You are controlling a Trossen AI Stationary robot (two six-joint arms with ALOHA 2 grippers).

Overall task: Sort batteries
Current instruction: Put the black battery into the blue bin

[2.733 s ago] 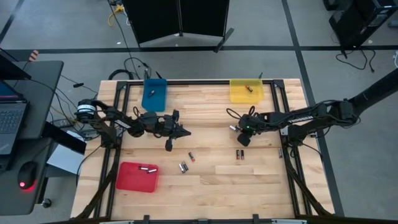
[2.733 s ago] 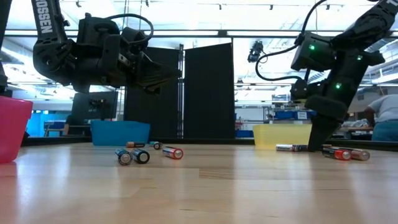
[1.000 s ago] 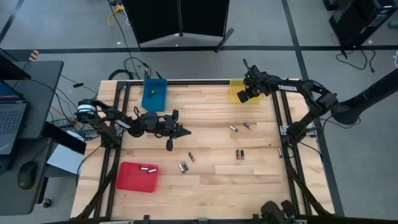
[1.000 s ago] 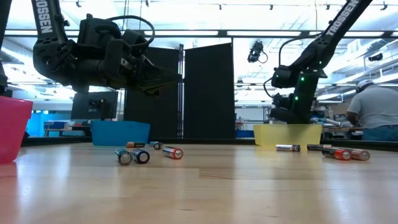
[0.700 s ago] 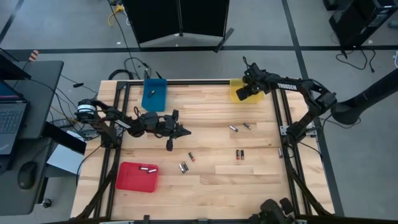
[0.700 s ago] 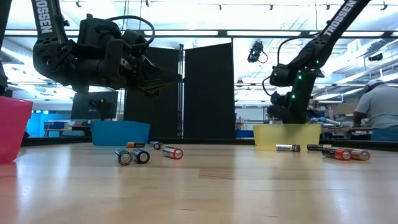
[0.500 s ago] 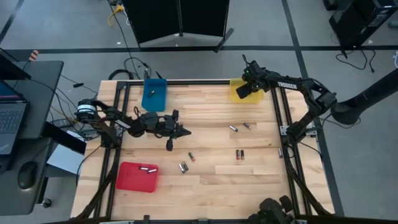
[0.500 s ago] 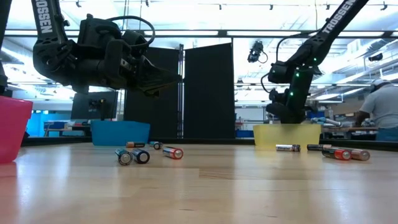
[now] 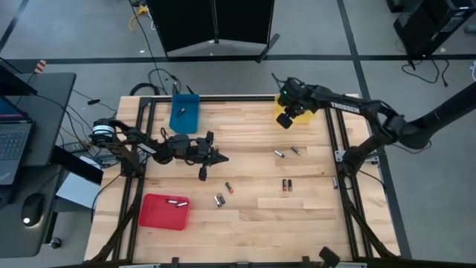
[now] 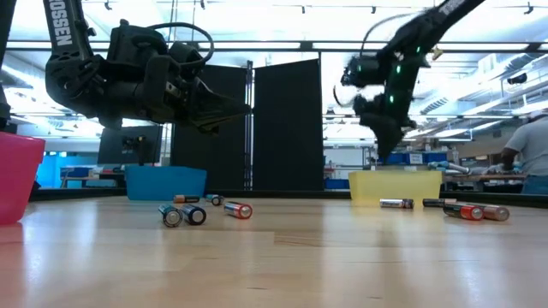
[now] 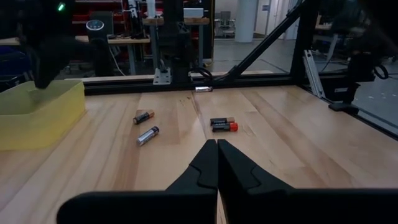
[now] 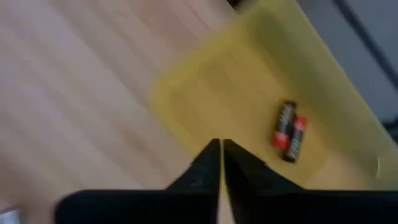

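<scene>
Loose batteries lie on the wooden table: two (image 9: 287, 152) right of centre, a pair (image 9: 286, 184) nearer the front, and several (image 9: 223, 193) at mid-table, also in the low view (image 10: 182, 214). Two red-and-black cells (image 12: 289, 132) lie side by side in the yellow tray (image 9: 306, 115). My right gripper (image 9: 285, 120) is shut and empty, raised over the tray's left edge (image 12: 186, 81). My left gripper (image 9: 223, 158) hovers shut and empty above the table's left-centre (image 11: 217, 144).
A blue tray (image 9: 185, 112) at the far left holds one cell. A red tray (image 9: 163, 211) at the near left holds two (image 9: 176, 202). Black metal frame rails run along the table's sides. A person stands in the room beyond the table (image 10: 527, 162).
My right gripper has risen from low over the table in front of the yellow tray and moved back to over the tray's left edge. The left arm and the batteries on the table have stayed put.
</scene>
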